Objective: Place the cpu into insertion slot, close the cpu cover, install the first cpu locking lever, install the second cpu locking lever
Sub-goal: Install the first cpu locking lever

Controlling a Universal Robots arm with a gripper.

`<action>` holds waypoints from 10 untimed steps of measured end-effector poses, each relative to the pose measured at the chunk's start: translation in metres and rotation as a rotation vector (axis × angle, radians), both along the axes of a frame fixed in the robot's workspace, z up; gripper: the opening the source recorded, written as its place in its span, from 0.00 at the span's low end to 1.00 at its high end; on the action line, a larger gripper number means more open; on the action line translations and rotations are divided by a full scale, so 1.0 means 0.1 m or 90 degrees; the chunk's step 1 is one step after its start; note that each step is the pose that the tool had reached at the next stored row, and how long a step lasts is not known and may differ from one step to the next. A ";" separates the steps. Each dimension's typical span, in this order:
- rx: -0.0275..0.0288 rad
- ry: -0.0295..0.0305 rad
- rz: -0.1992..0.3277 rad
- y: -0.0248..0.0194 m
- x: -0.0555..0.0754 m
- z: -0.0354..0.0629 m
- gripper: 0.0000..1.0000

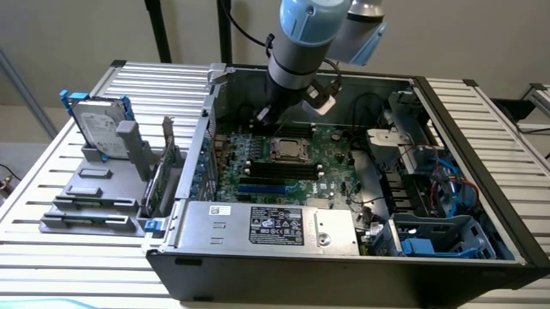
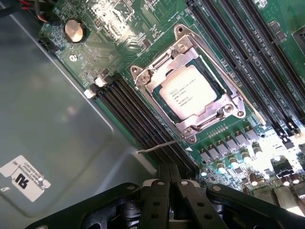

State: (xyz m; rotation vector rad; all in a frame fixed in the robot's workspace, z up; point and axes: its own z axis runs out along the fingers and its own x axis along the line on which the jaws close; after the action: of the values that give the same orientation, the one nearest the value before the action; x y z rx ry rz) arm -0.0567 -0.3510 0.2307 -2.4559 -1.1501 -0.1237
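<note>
The cpu, silver face up, lies in the insertion slot on the green board. The cpu cover is down flat around it as a silver frame. One thin wire locking lever sticks out sideways from the socket corner over the black memory slots. A second lever lies along the socket's far side. My gripper is shut with nothing between its fingers and hovers above the memory slots, close to the free lever's tip. In the exterior view the gripper hangs just behind the socket.
The board sits inside an open tower case lying on a slatted table. A power supply fills the case's front, cables and a blue drive cage its right. A hard drive stands in a grey holder outside at the exterior view's left.
</note>
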 end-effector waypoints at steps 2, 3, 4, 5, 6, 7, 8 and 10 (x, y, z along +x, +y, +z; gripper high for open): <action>-0.0002 -0.0020 0.000 0.000 -0.01 -0.036 0.11; -0.0002 -0.0032 0.000 0.001 -0.01 -0.055 0.11; -0.0003 -0.0046 0.000 0.000 -0.01 -0.073 0.11; -0.0004 -0.0060 0.000 0.000 -0.02 -0.091 0.11; -0.0004 -0.0076 0.000 0.000 -0.02 -0.108 0.11; -0.0005 -0.0098 0.000 0.000 -0.02 -0.125 0.11; -0.0006 -0.0124 0.000 0.000 -0.02 -0.139 0.11; -0.0008 -0.0181 0.000 0.001 -0.03 -0.166 0.11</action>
State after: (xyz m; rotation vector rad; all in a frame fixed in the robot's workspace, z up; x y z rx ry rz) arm -0.0592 -0.3509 0.2141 -2.4628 -1.1624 -0.1584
